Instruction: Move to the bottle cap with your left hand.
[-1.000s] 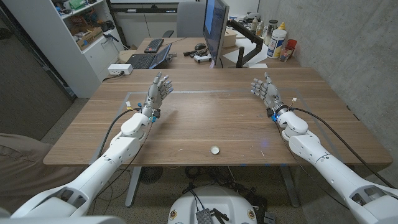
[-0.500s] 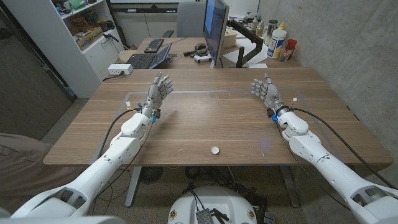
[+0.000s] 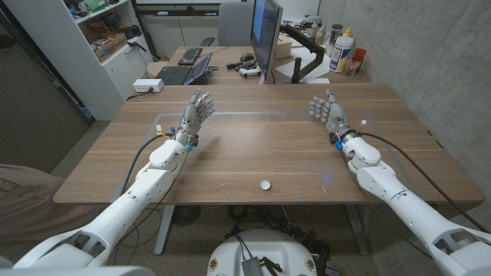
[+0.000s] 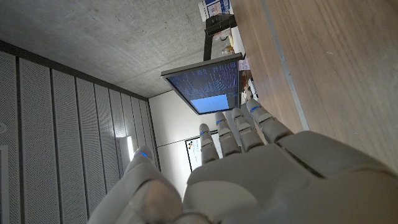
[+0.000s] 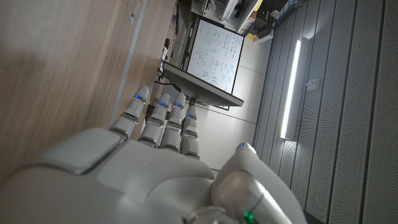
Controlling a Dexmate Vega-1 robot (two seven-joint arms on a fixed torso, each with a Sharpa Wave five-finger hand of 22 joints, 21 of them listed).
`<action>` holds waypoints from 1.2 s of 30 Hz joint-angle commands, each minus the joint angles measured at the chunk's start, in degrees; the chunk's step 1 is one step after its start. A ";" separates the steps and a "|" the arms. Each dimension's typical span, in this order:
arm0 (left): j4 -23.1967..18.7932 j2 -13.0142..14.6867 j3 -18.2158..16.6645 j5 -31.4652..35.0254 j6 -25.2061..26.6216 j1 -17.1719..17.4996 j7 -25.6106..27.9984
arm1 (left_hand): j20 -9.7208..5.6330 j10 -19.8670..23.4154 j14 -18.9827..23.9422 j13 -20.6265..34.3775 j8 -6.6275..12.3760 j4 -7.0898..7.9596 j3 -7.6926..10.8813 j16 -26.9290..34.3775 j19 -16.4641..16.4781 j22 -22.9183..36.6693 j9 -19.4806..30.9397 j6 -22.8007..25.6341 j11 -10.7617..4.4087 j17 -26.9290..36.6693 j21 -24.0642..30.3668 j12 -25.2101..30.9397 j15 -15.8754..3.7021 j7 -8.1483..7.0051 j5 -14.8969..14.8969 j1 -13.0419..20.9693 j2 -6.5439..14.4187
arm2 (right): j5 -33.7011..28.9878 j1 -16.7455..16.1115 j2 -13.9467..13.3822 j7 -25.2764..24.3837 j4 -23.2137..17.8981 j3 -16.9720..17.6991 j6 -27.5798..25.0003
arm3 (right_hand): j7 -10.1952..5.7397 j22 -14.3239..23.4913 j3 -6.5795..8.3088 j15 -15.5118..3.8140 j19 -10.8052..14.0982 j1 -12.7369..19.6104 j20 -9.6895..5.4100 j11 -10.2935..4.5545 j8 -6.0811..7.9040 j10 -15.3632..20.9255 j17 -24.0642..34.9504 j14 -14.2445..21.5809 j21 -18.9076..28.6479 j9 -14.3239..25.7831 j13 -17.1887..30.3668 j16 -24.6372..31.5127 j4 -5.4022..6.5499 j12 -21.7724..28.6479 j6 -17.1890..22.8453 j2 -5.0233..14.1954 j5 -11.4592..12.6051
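A small white bottle cap lies on the wooden table near its front edge, about midway between the arms. My left hand is at the far left part of the table, well behind and to the left of the cap, fingers extended and apart, holding nothing. My right hand mirrors it at the far right, open, fingers extended. In the left wrist view my left hand reaches along the table toward a monitor. The right wrist view shows my right hand with straight fingers.
A monitor stands at the table's back edge. Behind it are a laptop, a white power strip and bottles. A concrete wall runs along the right side.
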 commanded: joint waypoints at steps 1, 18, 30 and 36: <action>-1.72 1.28 0.46 1.81 0.10 0.12 0.35 | 0.11 0.27 0.12 0.19 0.28 -0.27 0.12 0.17 0.31 0.26 0.07 -0.25 0.23 0.08 0.21 0.25 -2.40 -0.36 0.39 0.79 0.12 | -0.10 0.60 0.41 -0.10 0.53 -0.04 0.26 | 0.00 0.24 0.31 0.07 0.64 0.03 0.01 -0.16 0.31 0.46 0.27 0.48 -0.28 0.25 0.14 -0.02 -0.07 -0.23 0.61 0.89 0.35; -4.36 4.30 1.58 6.73 0.95 0.23 1.85 | 0.10 0.24 -0.81 0.19 0.26 -0.73 0.05 -0.12 -0.15 0.23 0.05 -0.37 0.34 0.05 0.04 0.18 -2.30 -0.37 0.51 1.18 -0.23 | -0.45 0.77 0.66 -0.55 0.53 -0.32 0.05 | 0.02 0.25 0.30 0.08 0.77 0.04 0.03 -0.14 0.31 0.57 0.28 0.47 -0.55 0.25 0.15 -0.15 -0.06 -0.33 0.71 0.89 0.35; -5.40 5.45 2.34 8.72 0.29 0.09 0.94 | 0.12 0.26 -1.43 0.19 0.29 -1.08 0.03 -0.24 -0.55 0.21 0.04 -0.34 0.11 0.04 -0.09 0.16 -2.39 -0.47 0.65 1.48 -0.44 | -1.18 0.83 0.82 -0.78 0.90 -0.44 1.05 | 0.04 0.26 0.29 0.03 0.86 0.05 0.01 -0.03 0.25 0.55 0.29 0.24 -0.76 0.25 0.16 -0.34 -0.05 -0.45 0.62 0.90 0.35; -7.01 6.14 2.55 9.98 0.49 0.37 1.43 | 0.08 0.33 -1.59 0.19 0.35 -1.21 0.04 -0.24 -0.72 0.20 0.04 -0.20 0.17 0.04 -0.13 0.17 -2.32 -0.36 0.72 1.60 -0.49 | -0.89 0.59 0.66 -0.88 0.60 -0.26 0.73 | 0.07 0.26 0.29 0.01 0.90 0.07 0.01 0.01 0.19 0.40 0.29 0.17 -0.86 0.25 0.16 -0.40 -0.05 -0.56 0.50 0.90 0.36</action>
